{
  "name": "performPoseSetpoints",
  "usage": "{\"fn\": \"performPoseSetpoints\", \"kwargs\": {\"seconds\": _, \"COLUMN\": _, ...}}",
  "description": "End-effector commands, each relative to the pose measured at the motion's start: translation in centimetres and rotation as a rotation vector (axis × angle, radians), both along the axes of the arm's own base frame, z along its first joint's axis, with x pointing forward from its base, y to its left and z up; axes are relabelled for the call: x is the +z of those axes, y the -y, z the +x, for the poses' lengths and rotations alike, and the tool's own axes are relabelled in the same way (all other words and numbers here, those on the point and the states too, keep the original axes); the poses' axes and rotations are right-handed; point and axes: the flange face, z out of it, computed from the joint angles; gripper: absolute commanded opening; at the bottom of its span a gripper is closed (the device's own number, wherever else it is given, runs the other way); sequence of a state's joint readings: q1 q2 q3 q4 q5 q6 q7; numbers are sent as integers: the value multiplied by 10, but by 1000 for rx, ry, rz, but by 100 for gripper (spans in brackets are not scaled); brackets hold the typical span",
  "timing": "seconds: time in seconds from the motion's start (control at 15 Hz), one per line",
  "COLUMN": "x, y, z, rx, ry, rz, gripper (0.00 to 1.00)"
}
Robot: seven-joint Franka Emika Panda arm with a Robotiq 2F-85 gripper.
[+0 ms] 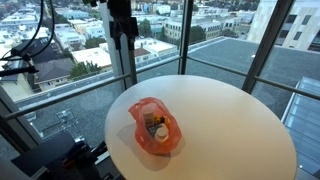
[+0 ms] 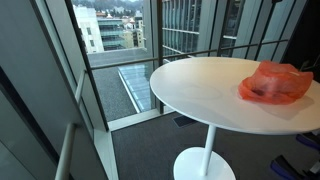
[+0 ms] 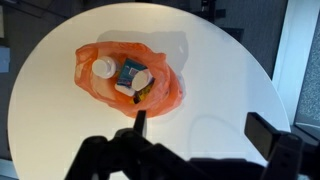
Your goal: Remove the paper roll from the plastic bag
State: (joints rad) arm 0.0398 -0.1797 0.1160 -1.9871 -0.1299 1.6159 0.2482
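An orange plastic bag (image 3: 125, 78) lies open on the round white table (image 3: 220, 70). It also shows in both exterior views (image 1: 155, 126) (image 2: 275, 82). Inside it I see a white round-ended roll (image 3: 102, 68), a blue-labelled pack (image 3: 130, 72) and another white item (image 3: 143, 78). My gripper (image 3: 200, 130) is open and empty. It hangs high above the table, apart from the bag, with the bag up and to the left of the fingers in the wrist view. In an exterior view the gripper (image 1: 123, 38) hangs at the top, beyond the table's far edge.
The table stands on a single pedestal (image 2: 205, 160) next to floor-to-ceiling windows (image 1: 200, 30). A metal railing (image 2: 70, 150) runs beside the table. Dark equipment and cables (image 1: 25, 60) sit by the window.
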Motion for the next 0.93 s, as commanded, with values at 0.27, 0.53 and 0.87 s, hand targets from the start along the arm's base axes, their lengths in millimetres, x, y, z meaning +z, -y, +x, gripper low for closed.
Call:
{"fn": "performPoseSetpoints", "kwargs": {"seconds": 0.27, "x": -40, "y": 28, "z": -4, "rx": -61, "ry": -40, "rz": 1, "gripper": 100}}
{"fn": "performPoseSetpoints", "kwargs": {"seconds": 0.53, "x": -41, "y": 28, "z": -4, "rx": -66, "ry": -42, "rz": 0, "gripper": 100}}
{"fn": "performPoseSetpoints", "kwargs": {"seconds": 0.87, "x": -43, "y": 42, "z": -8, "rx": -91, "ry": -22, "rz": 2, "gripper": 100}}
